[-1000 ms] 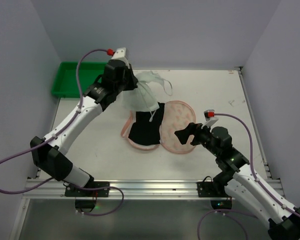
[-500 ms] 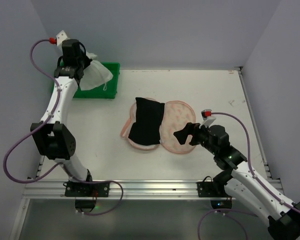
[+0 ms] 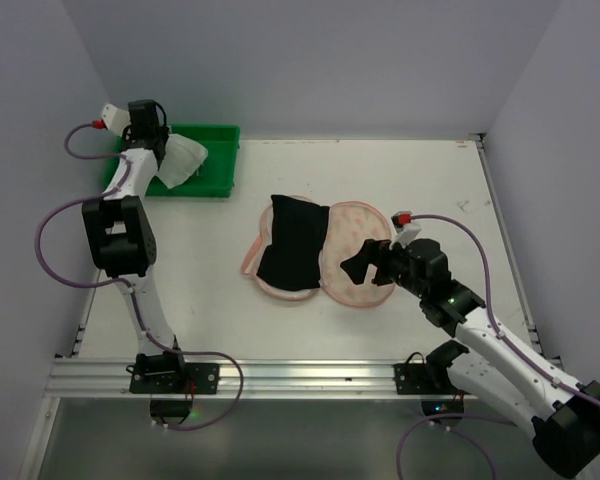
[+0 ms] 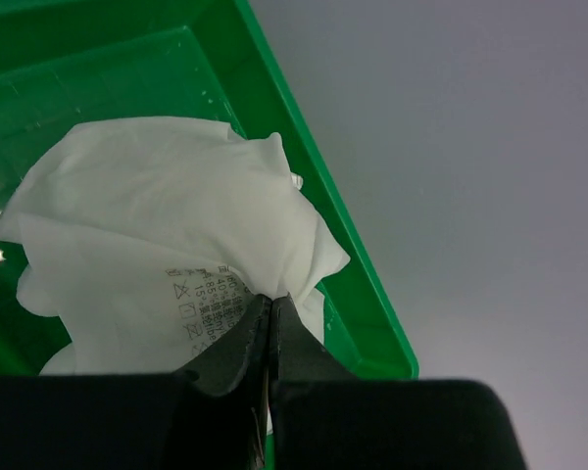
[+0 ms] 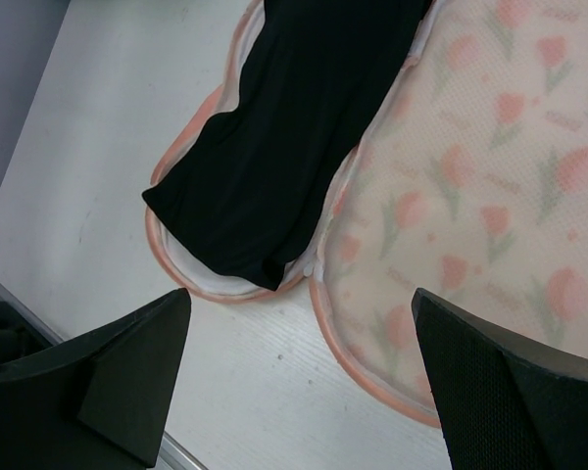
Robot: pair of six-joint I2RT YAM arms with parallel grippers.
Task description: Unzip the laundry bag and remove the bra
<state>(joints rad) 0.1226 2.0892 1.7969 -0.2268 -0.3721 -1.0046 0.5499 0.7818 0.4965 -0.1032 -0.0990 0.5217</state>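
The laundry bag (image 3: 358,248) lies unzipped in the middle of the table, its printed cream lid (image 5: 490,176) folded out to the right. The black bra (image 3: 293,245) lies across the left half, inside the pink zipper rim (image 5: 191,279). My right gripper (image 3: 358,268) hovers open just above the bag's near edge, its fingers apart either side of the rim (image 5: 299,294). My left gripper (image 3: 163,152) is at the back left, shut (image 4: 272,299) on a white garment (image 4: 157,215) with a care label, which hangs over the green tray (image 4: 323,196).
The green tray (image 3: 220,150) stands at the back left corner against the wall. Grey walls close in the table on three sides. The metal rail with the arm bases (image 3: 300,375) runs along the near edge.
The left arm swung from above the bag to the back left, carrying the white garment over the green tray. The right gripper edged slightly closer to the bag.
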